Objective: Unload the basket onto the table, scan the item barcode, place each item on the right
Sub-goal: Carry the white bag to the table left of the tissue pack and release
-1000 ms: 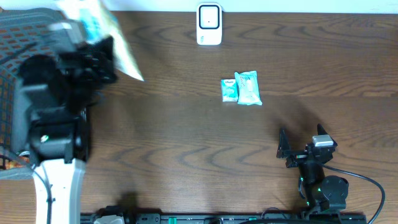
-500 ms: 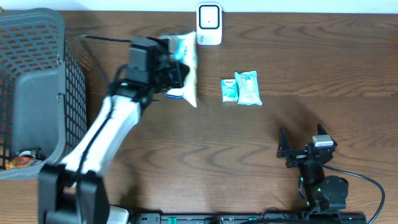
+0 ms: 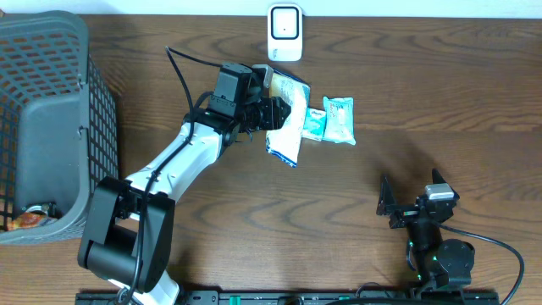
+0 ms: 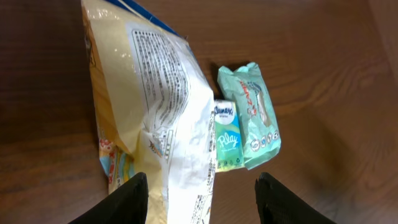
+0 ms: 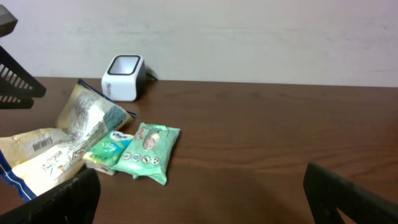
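Although the left gripper point(image 4: 202, 186) hangs spread over it, the bag point(image 4: 155, 112) is not pinched. It lies flat on the table point(image 3: 440, 85) with its near end between the fingers, close against the left one and clear of the right. Its long axis runs ahead of the gripper, leaning a little left, across the line between the fingers. A barcode point(image 5: 40, 144) shows on the upturned face. Ahead on the right finger's side lies a tissue pack point(image 4: 227, 137), touching the bag's edge, with a wipes pack point(image 4: 255, 118) just beyond it. The scanner point(image 3: 285, 32) stands near the bag's far end, outside the wrist view. The right gripper point(image 3: 411, 191), spread wide and empty, sits well apart, so the left arm is the nearer. A grip across the bag's width looks best for turning the barcode toward the scanner.
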